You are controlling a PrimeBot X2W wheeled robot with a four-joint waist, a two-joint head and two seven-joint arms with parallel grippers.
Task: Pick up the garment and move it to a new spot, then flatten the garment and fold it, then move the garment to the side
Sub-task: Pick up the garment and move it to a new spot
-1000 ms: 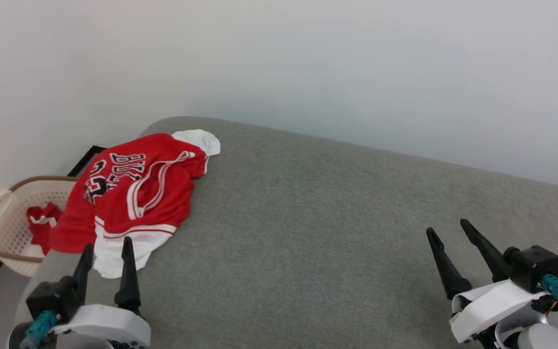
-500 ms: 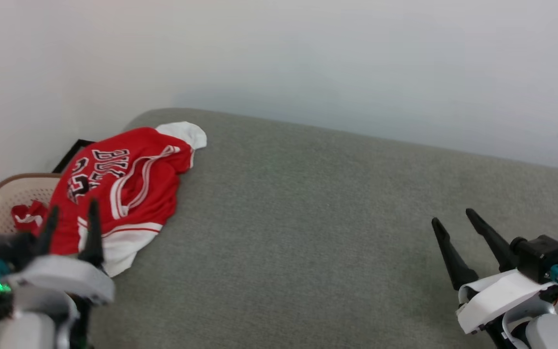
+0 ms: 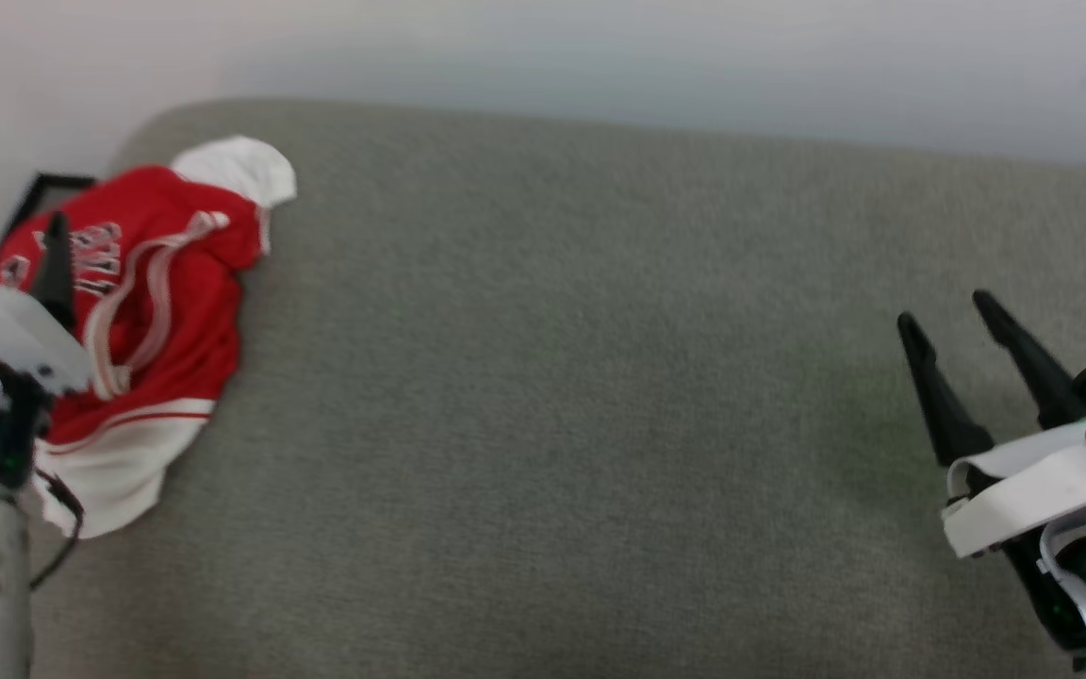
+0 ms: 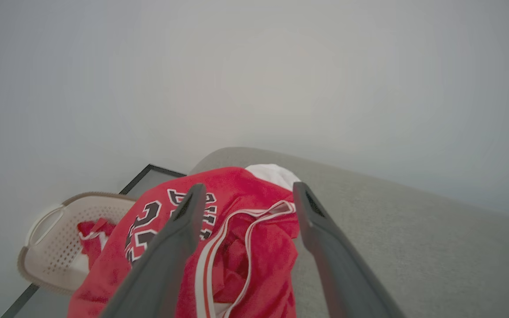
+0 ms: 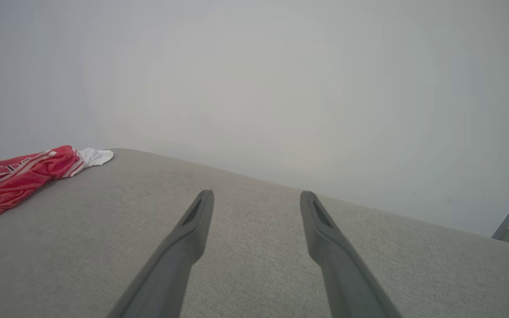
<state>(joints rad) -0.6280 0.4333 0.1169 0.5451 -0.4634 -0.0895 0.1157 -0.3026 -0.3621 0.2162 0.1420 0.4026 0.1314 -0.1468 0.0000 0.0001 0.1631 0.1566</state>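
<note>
Swung head view down and rightward; raised left gripper to nine o'clock above crumpled red jersey-style garment with white sleeves on grey fabric surface; held fingers apart, nothing gripped; kept right gripper at four o'clock, likewise spread, empty.

In the head view the left gripper sits at nine o'clock, fingers spread and pointing toward twelve. Its pale wrist is blurred, seemingly raised. The right gripper sits at four o'clock, fingers parted and angled toward eleven.
</note>
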